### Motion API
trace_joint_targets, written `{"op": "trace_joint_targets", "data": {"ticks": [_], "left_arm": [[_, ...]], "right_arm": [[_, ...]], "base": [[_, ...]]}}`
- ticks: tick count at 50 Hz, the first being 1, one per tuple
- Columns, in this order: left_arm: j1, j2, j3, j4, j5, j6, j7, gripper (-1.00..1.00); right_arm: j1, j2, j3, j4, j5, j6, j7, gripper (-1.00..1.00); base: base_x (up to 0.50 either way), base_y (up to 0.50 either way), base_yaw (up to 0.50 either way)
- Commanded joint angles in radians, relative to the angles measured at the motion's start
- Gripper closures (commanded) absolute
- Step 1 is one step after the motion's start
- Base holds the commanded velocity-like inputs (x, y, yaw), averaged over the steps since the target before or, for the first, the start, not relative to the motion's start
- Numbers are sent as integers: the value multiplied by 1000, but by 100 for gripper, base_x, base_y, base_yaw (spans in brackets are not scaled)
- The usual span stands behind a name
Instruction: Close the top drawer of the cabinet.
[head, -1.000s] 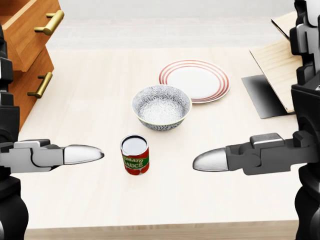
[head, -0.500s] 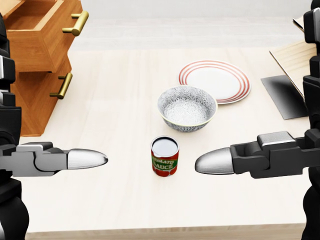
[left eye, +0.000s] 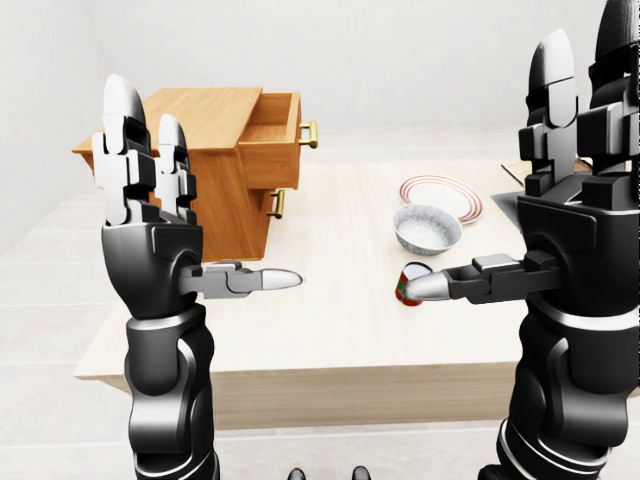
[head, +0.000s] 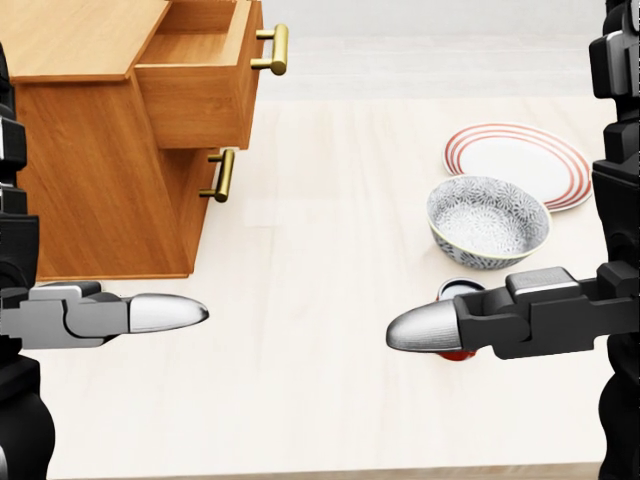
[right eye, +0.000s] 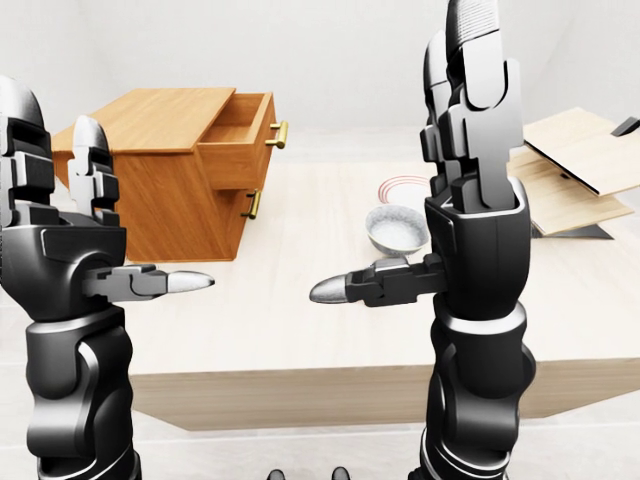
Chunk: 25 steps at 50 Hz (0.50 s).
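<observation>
Room: I see pale plain walls and a pale wooden tabletop (head: 320, 300) carrying everything.
Cabinet: the orange-brown wooden cabinet (head: 100, 170) stands at the upper left of my head view, on the tabletop.
Top drawer: the top drawer with the brass bar handle (head: 200, 85) is pulled well out, its inside open to view; the lower drawer (head: 195, 180) sits flush.
Progress: I judge nothing done yet; the drawer has not been touched, and the reach and push remain.
Left hand: my left hand (left eye: 150, 200) is raised, fingers released and straight, thumb pointing inward, near the cabinet but apart from it.
Right hand: my right hand (right eye: 470, 150) is likewise upright, fingers spread, grasping nothing.
Hidden: the red tomato can (left eye: 408, 290) is mostly covered by my right thumb; the patterned grey bowl (head: 488, 220) and red-rimmed white plate (head: 520, 160) lie beyond; the light boards at the right edge (right eye: 570, 170) are cut off.
</observation>
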<state>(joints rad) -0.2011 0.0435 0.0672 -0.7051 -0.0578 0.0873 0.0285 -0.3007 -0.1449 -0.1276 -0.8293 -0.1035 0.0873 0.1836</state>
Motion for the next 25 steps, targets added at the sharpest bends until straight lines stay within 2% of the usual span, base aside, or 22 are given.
{"op": "trace_joint_targets", "data": {"ticks": [1,25], "left_arm": [[12,-4,3,11,-14,0,2,-100],[15,6,0,26,-14,0,2,-100]], "right_arm": [[4,2,3,7,-5,0,2,-100],[11,6,0,3,-5,0,9,-100]], "base": [[5,50,0],[5,50,0]]}}
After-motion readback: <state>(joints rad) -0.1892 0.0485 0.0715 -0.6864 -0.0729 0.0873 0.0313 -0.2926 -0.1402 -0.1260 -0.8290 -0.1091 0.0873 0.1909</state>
